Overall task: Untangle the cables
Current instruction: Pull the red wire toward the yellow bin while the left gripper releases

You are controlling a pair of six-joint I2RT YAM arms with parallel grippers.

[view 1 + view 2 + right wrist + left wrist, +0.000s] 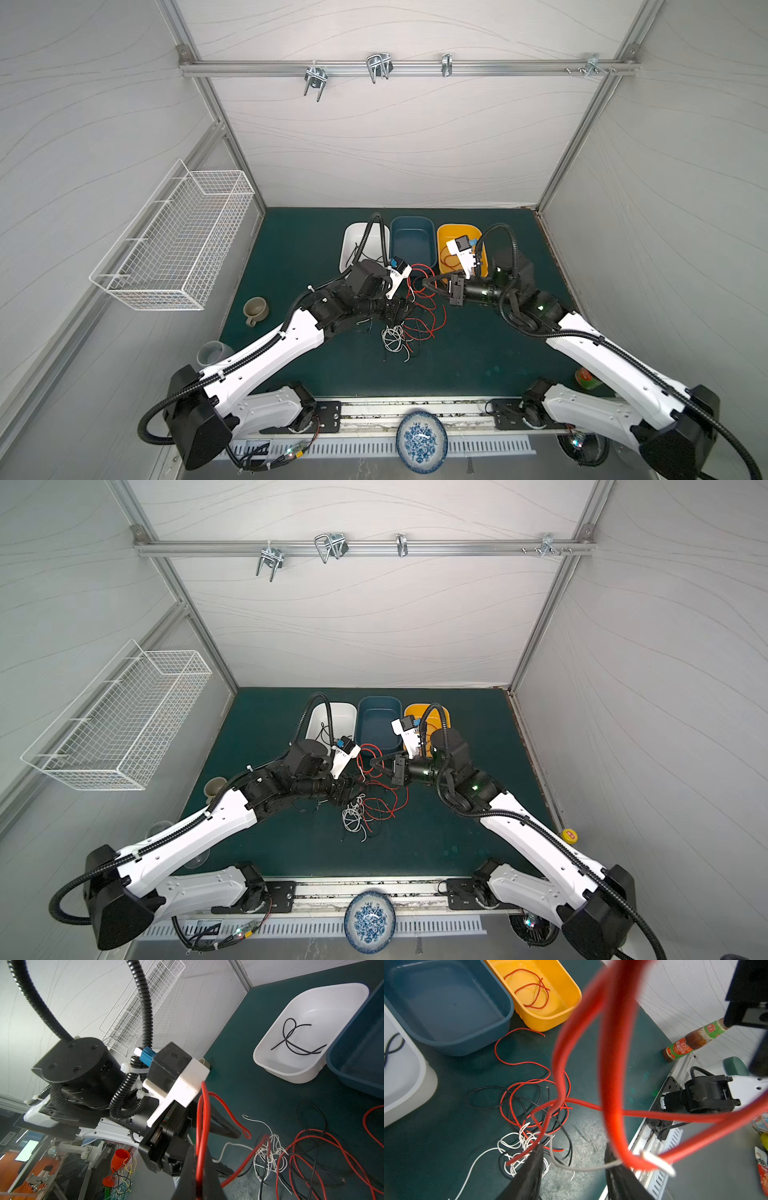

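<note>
the right fingers [187, 1176] are closed on a red cable [204, 1109] rising from the pile. the left fingers [529, 1172] stand apart, with a white strand [581, 1168] crossing the gap. the tangled cables [399, 334] lie mid-desk [478, 353], near the tubs [411, 245] along the far edge.

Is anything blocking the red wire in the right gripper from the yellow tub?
Nothing visible stands between the right gripper, shut on a thin red cable, and the yellow plastic tray, though it trails into the tangled cable pile.
</note>
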